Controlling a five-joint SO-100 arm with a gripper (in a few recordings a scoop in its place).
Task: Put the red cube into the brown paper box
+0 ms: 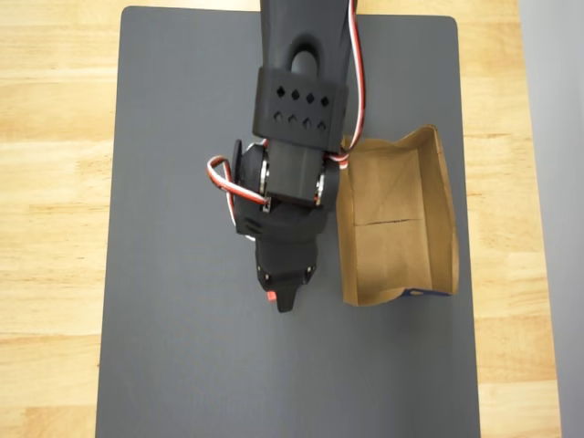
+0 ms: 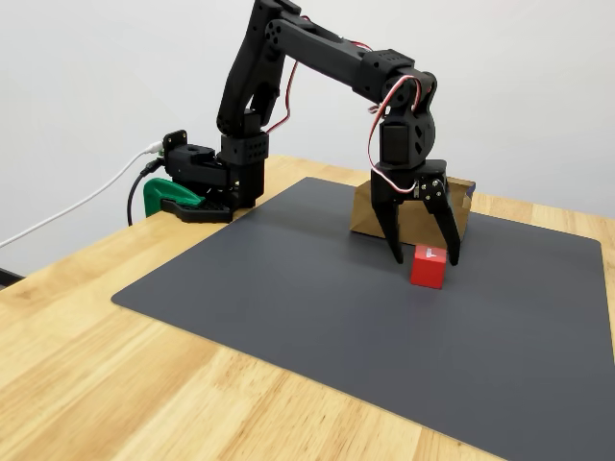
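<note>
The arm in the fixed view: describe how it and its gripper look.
The arm is matte black plastic with boxy joint housings; red, white and black wires loop beside its wrist. In the overhead view one housing has diamond-shaped cutouts. The gripper has two long, tapering black fingers. A green clamp sits by the base.

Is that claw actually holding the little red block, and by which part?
Not yet. The gripper is open, its fingers straddling the red cube, which sits on the dark mat. Nothing is held.
</note>
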